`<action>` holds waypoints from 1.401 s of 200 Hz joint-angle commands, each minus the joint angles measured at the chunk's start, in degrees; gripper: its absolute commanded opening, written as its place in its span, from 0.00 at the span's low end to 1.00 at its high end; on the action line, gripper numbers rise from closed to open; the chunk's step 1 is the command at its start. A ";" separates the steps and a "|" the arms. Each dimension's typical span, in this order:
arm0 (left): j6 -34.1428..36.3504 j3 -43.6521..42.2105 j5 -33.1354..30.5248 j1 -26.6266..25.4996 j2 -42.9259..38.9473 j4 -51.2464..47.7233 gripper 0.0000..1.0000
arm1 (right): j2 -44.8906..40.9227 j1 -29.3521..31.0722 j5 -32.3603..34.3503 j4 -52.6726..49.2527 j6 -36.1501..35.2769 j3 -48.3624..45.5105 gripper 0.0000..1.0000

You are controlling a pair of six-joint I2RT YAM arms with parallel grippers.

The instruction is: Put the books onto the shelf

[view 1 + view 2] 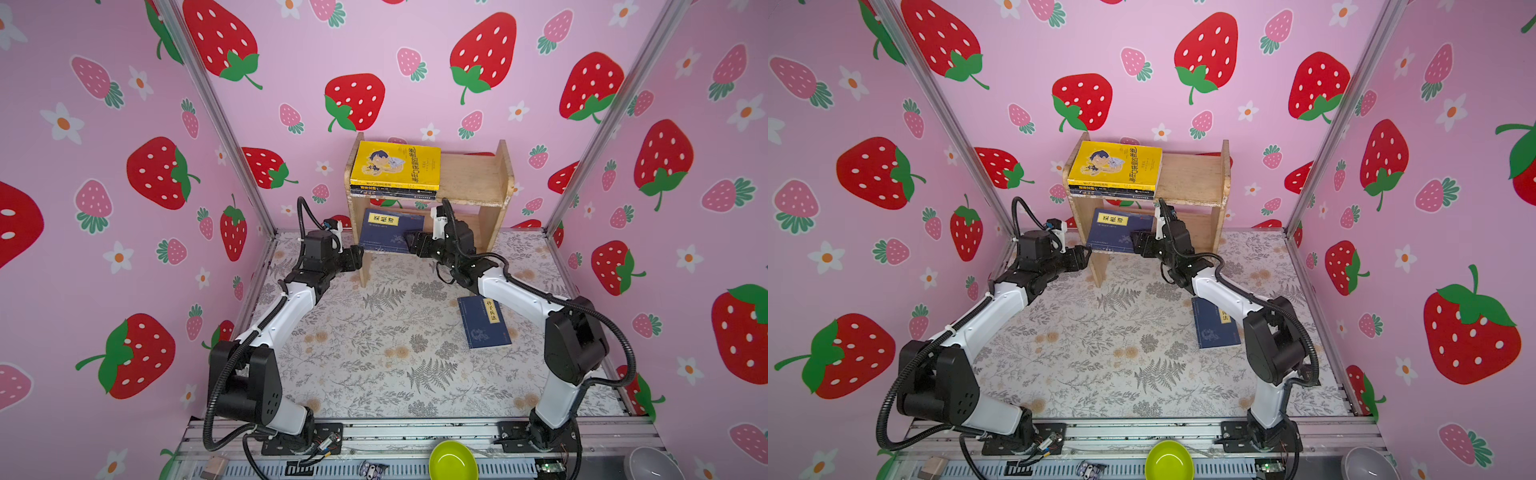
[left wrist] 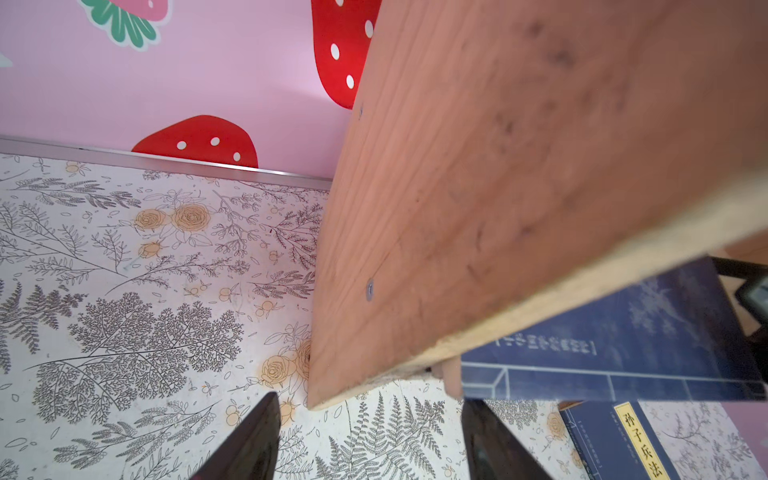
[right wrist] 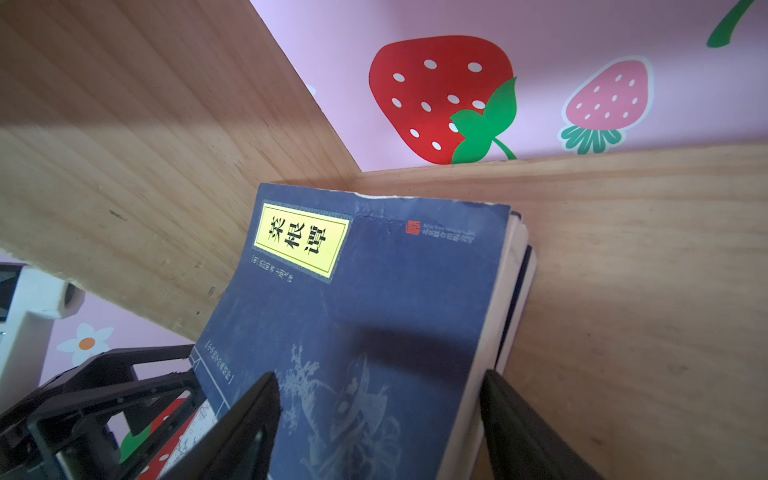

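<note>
The wooden shelf (image 1: 473, 178) (image 1: 1192, 178) stands at the back. Its top tier carries a yellow book (image 1: 395, 164) lying on two dark books. On the lower tier lies a navy book (image 1: 388, 232) (image 3: 374, 291) with a yellow label, on top of another. My right gripper (image 1: 409, 243) (image 3: 380, 374) is open over that book's near corner, one finger above the cover and one beside the page edge. My left gripper (image 1: 359, 253) (image 2: 370, 399) is open just short of the shelf's left front leg (image 2: 457, 208). A further navy book (image 1: 484, 322) (image 2: 615, 444) lies flat on the table, right of centre.
The table has a floral cover (image 1: 374, 353), closed in by pink strawberry walls on three sides. A green bowl (image 1: 453, 461) and a grey bowl (image 1: 652, 463) sit at the front rail, beyond the arm bases.
</note>
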 commanded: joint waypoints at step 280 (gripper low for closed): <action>-4.96 -0.96 0.94 -0.45 -2.21 2.80 0.68 | -10.29 -0.16 -7.38 1.63 -26.02 -12.53 0.87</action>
